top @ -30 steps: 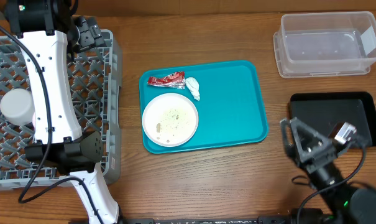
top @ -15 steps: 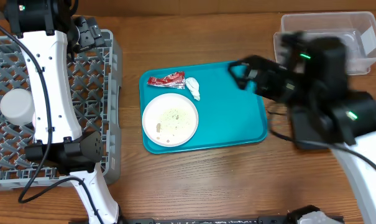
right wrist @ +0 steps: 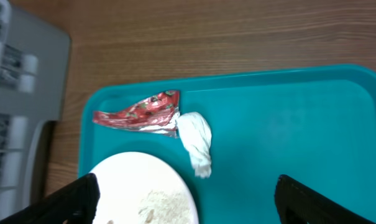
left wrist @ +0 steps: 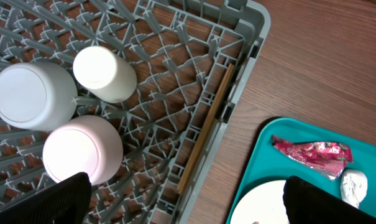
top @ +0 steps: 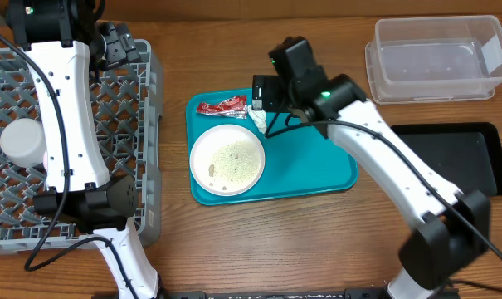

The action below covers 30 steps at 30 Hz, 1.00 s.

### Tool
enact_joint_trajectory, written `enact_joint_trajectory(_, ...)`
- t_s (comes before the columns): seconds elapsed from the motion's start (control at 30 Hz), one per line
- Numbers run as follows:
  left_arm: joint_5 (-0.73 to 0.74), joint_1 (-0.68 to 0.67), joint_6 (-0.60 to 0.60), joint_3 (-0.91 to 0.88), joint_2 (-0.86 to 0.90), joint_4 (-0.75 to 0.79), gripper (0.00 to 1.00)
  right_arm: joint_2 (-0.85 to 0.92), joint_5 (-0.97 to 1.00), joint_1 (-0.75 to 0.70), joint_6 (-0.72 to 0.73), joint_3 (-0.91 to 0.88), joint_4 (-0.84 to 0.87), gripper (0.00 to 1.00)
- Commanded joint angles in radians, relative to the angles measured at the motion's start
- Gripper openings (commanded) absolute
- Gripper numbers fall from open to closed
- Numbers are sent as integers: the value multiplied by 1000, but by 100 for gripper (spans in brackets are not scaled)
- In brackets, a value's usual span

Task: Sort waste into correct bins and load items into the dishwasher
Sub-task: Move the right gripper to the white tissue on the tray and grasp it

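overhead, right arm: the right arm [top: 383, 158] is reaching across the teal tray [top: 317, 158], and the right gripper [top: 261, 98] is hanging over the middle of the tray's far edge, right by the waste

overhead, waste: the red wrapper [top: 221, 105] and the white tissue wad [top: 259, 119] are lying next to each other on the tray, just behind the white plate [top: 226, 159]; rice scraps [top: 231, 156] are sitting on the plate

overhead, bins: the clear tub [top: 433, 62] is sitting at the far right of the table [top: 317, 241], and the black tray [top: 450, 158] is sitting nearer on the same side, right of the teal tray

overhead, rack: the grey dish rack [top: 147, 124] is taking up the left side; the left arm [top: 64, 108] is stretching over it, with the left gripper [top: 116, 43] hanging above its far-right corner. Honestly can't tell the finger spread from up here

left wrist, fingers: they're standing wide apart and gripping nothing

left wrist, dishes: a pale bowl [left wrist: 33, 94], a small white cup [left wrist: 104, 74] and a pink bowl [left wrist: 82, 149] are sitting upside down in the rack, bunched close together

left wrist, chopsticks: the chopsticks [left wrist: 203, 134] are lying along the inside of the rack's wall

right wrist, fingers: also spread wide and carrying nothing, hovering over the teal tray

right wrist, waste: wrapper and tissue are touching, lying ahead of the fingers, with the plate's rim poking in at the bottom
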Motion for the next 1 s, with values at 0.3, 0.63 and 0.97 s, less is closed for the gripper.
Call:
enact_joint_trajectory(0.3,-2,3,9,-5,8,-2,100,189,0,1,55,18,96,67)
enact_joint_trajectory(0.63,-2,3,8,-5,8,-2,100,306,-41,1,39,17,142,67)
enact_joint_trajectory(0.97,-2,3,9,-5,8,-2,100,362,-72,7,39,-3,195,62)
